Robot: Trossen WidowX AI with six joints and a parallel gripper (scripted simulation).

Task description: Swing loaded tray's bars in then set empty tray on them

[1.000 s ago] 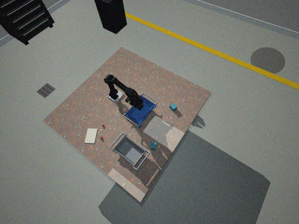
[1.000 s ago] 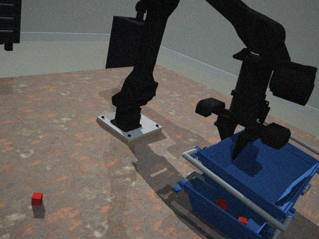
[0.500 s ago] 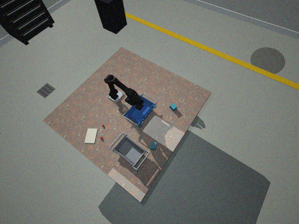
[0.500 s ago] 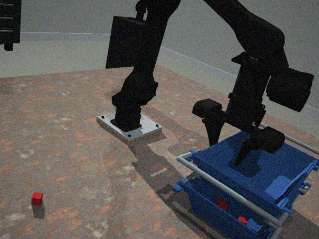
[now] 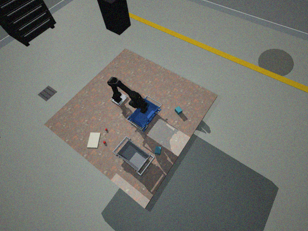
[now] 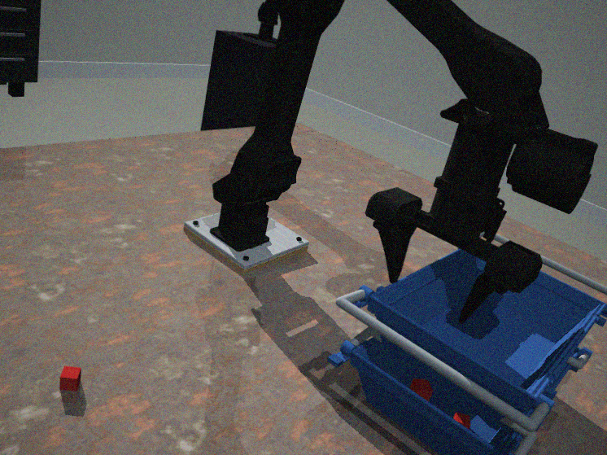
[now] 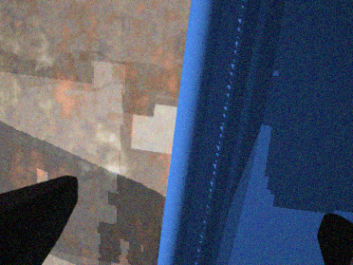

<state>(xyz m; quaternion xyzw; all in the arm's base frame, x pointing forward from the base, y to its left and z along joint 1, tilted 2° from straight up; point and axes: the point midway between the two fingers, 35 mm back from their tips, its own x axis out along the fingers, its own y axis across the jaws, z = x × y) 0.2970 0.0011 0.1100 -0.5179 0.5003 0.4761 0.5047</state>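
Note:
The empty blue tray (image 5: 141,119) (image 6: 456,358) (image 7: 185,124) sits above the loaded blue tray (image 6: 385,399) and looks about level. Its own grey bars are out over its ends; the near bar (image 6: 430,359) shows in the exterior view. Red blocks (image 6: 421,389) show inside the lower tray through the gap at its near end. The lower tray's bars are mostly hidden under the upper tray. My gripper (image 6: 428,300) (image 7: 199,208) is wide open and empty. Its fingers stand apart on either side of the upper tray's side wall, one outside over the table, one over the inside.
A grey tray (image 5: 136,148) with grey bars stands farther along the table. Teal blocks (image 5: 178,110) (image 5: 157,150), small red cubes (image 5: 106,129) (image 5: 104,142) (image 6: 70,378) and a cream slab (image 5: 93,140) lie around. The upper tray's far bar (image 6: 572,272) extends near the arm.

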